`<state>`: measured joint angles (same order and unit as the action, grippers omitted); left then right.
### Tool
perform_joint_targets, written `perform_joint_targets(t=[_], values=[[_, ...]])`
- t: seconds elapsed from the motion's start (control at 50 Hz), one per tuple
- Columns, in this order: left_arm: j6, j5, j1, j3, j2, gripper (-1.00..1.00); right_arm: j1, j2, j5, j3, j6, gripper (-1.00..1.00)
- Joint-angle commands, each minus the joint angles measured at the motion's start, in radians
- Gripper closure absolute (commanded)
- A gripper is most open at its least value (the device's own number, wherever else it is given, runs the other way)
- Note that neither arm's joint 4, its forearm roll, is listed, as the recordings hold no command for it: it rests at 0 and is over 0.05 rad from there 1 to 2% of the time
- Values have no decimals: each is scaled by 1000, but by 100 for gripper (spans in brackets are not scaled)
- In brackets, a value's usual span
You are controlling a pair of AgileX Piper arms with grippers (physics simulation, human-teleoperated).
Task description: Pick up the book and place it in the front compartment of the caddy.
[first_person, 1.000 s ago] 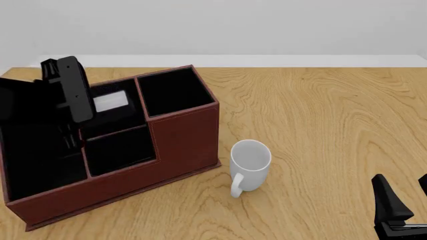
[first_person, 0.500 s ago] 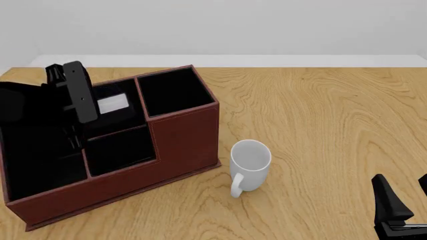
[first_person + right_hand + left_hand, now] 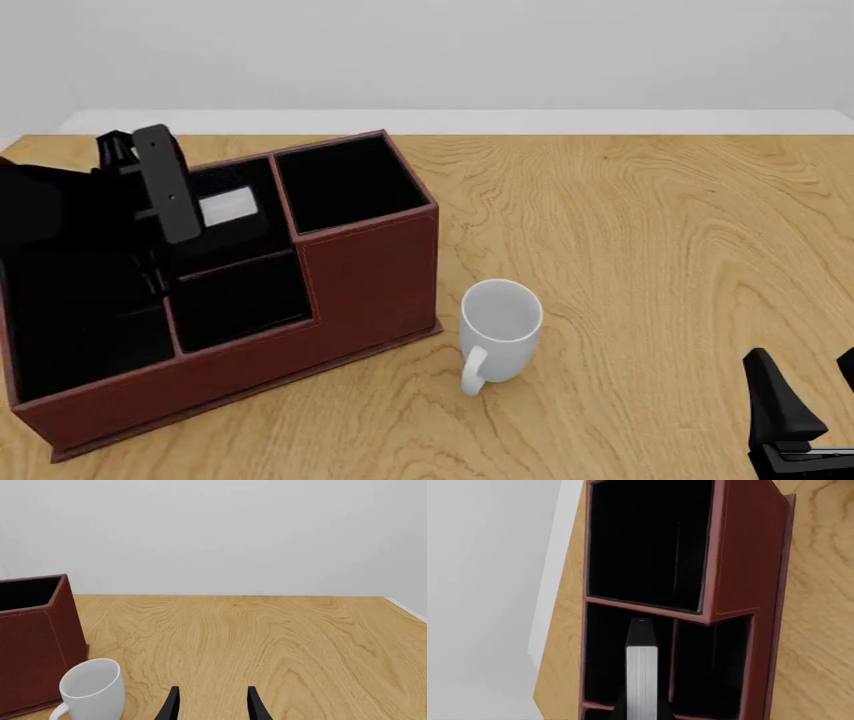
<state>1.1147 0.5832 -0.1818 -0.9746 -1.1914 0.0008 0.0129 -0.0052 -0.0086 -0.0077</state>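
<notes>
Since the earlier frames, the left gripper (image 3: pixel 150 215) has shifted slightly toward the right over the caddy (image 3: pixel 367 270), and the book (image 3: pixel 224 206) sits where it did a second ago, its white page edge showing in the taller-walled middle pocket, the front compartment (image 3: pixel 230 225). From the left wrist camera the book (image 3: pixel 641 672) stands upright on edge inside that pocket, grey page band facing the lens, with a thin dark shape at each side of its base at the frame's lower edge; whether those are the fingers touching the cover cannot be told. From the front, one long black finger (image 3: pixel 168 185) angles above the pocket's left side, apart from the white band, and how wide the left pincer stands cannot be judged. At the table's near right corner the right gripper (image 3: pixel 212 705) holds nothing, its two black tips parted by a modest gap over bare wood (image 3: pixel 280 645). A white mug (image 3: pixel 499 330) stands just beside the caddy's right front corner, handle toward the camera.
</notes>
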Motion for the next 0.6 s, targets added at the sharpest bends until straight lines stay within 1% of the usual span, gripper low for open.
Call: perform_joint_targets(t=[0.02,0.38,0.6], values=[[19,-29,12,-10,-22,100,0,0,0,0,0,-100],[19,-55,24,-21,-67,100,0,0,0,0,0,-100],[13,-77,25,-11,-91,100,0,0,0,0,0,-100]])
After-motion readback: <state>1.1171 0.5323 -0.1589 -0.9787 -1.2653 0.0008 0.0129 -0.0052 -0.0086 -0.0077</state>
